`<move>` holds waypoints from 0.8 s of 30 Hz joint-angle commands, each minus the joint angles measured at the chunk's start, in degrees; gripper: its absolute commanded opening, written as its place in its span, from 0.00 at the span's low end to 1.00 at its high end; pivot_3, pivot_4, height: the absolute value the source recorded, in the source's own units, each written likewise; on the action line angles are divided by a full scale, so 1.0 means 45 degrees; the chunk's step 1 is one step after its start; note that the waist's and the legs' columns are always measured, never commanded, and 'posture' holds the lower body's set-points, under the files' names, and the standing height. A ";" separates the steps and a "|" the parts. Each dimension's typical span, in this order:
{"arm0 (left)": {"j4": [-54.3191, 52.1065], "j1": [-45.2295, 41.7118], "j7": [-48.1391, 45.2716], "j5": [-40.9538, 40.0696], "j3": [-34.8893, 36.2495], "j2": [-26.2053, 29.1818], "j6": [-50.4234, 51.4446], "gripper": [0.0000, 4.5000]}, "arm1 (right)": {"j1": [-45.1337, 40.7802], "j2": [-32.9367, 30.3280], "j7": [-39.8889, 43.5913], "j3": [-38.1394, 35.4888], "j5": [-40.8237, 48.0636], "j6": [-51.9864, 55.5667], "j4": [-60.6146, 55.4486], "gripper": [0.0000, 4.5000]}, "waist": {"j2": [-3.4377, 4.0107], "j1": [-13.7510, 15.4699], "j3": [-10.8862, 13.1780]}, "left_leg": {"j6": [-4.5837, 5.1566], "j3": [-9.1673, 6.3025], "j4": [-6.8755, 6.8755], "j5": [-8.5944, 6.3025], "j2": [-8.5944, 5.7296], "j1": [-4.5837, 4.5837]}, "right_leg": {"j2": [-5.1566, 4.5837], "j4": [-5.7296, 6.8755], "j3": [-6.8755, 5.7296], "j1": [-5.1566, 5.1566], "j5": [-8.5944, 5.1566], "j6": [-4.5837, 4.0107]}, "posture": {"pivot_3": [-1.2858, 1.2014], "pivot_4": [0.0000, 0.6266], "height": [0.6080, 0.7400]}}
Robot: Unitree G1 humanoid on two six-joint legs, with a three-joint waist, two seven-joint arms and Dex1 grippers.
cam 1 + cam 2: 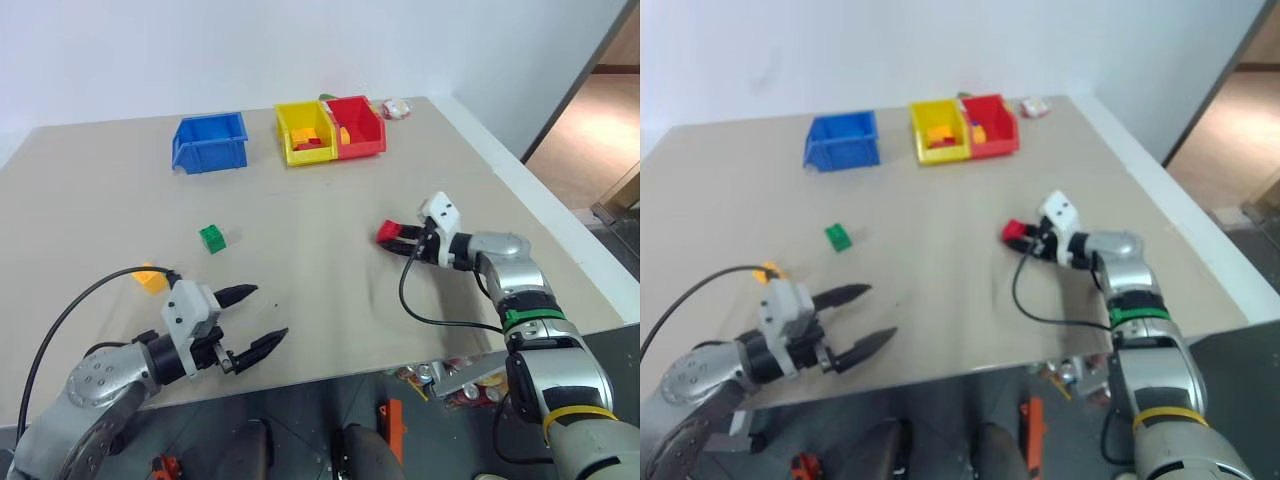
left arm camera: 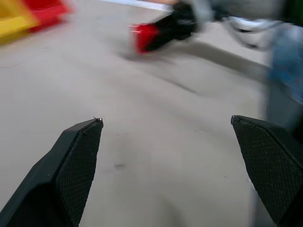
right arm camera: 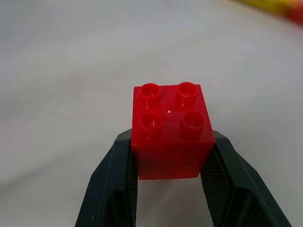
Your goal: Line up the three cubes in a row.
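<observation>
Left gripper (image 1: 262, 318) low at near-left table edge, fingers spread wide, nothing between them. Yellow-orange cube (image 1: 151, 279) just beyond it, partly hidden behind wrist; nearest to left arm. Green cube (image 1: 212, 238) farther in, left of centre, well apart from both grippers. Bare table (image 1: 320, 200) between green cube and right side, nothing in the way. Red cube (image 3: 172, 131) clamped between right gripper (image 1: 395, 240) fingers, studs up, right of centre. Blue bin (image 1: 210, 142), yellow bin (image 1: 305, 132), red bin (image 1: 358, 125) along far edge, clear of any row. Row likely to build leftward from red cube toward green.
</observation>
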 commanded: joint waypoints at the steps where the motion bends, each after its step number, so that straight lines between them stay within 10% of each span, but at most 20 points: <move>1: -0.0634 0.0572 0.1768 0.0292 0.0834 -0.0705 0.0391 1.00 | -0.0584 0.0646 0.2038 0.1385 -0.0094 -0.0960 -0.2030 0.28 | -0.0001 -0.0058 0.0000 | 0.0002 -0.0002 -0.0002 -0.0004 0.0009 0.0015 | 0.0013 0.0002 0.0003 0.0008 -0.0001 -0.0001 | 0.52 0.24 1.00; 13: -0.1080 0.1513 0.3079 0.0838 0.0781 -0.1689 0.0271 1.00 | -0.2722 0.2281 0.2379 0.2212 -0.1299 -0.3606 0.3260 0.28 | -0.0013 0.0083 -0.0003 | -0.0042 0.0086 0.0009 -0.0014 0.0101 0.0012 | 0.0056 0.0002 -0.0053 0.0008 0.0001 -0.0090 | 0.52 0.24 1.00; 24: -0.0870 0.1676 0.3573 0.1522 0.0645 -0.2417 -0.0004 1.00 | -0.2117 0.2788 0.3481 0.1606 -0.0558 -0.3151 0.2930 0.28 | -0.0014 0.0063 -0.0002 | -0.0094 0.0115 0.0005 -0.0048 0.0136 0.0014 | 0.0130 0.0001 -0.0008 -0.0015 -0.0011 -0.0108 | 0.52 0.24 1.00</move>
